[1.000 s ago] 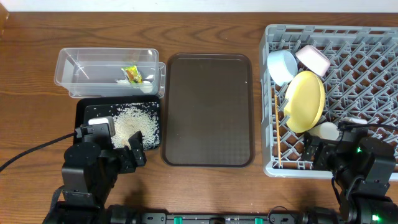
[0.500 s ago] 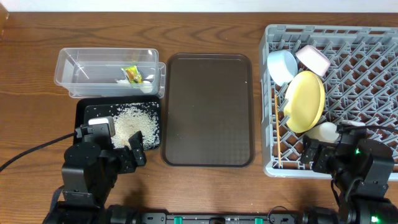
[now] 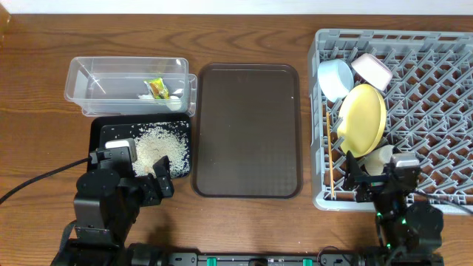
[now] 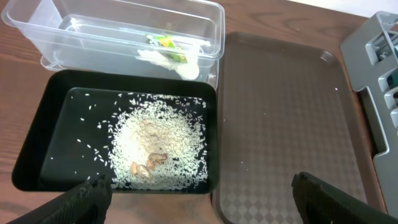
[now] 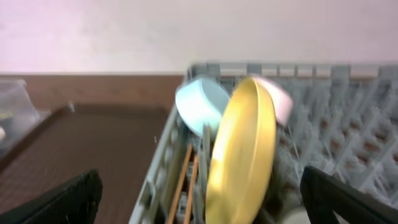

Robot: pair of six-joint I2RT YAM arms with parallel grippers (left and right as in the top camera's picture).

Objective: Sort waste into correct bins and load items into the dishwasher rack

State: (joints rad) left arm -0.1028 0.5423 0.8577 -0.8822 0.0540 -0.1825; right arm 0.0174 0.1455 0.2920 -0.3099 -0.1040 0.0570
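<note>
Wooden surface (image 3: 44,44) spans the frame. Grey rack (image 3: 443,89) at right holds the yellow plate (image 3: 362,118) on edge, the light blue bowl (image 3: 334,77) and white bowl (image 3: 372,70) above it, the pale green cup (image 3: 380,157) just below it, and chopsticks (image 3: 329,155) along its left side. Clear tub (image 3: 89,77), upper left, holds the wrapper (image 3: 156,88). Black tray (image 3: 100,133) below holds rice (image 3: 159,148). Brown serving tray (image 3: 247,129) sits centre. Left jaws, lower left, spread wide, gripping nothing. Right jaws, lower right by the cup, spread wide, gripping nothing.

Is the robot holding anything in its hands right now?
No. The left gripper and the right gripper are both wide open and hold nothing.
</note>
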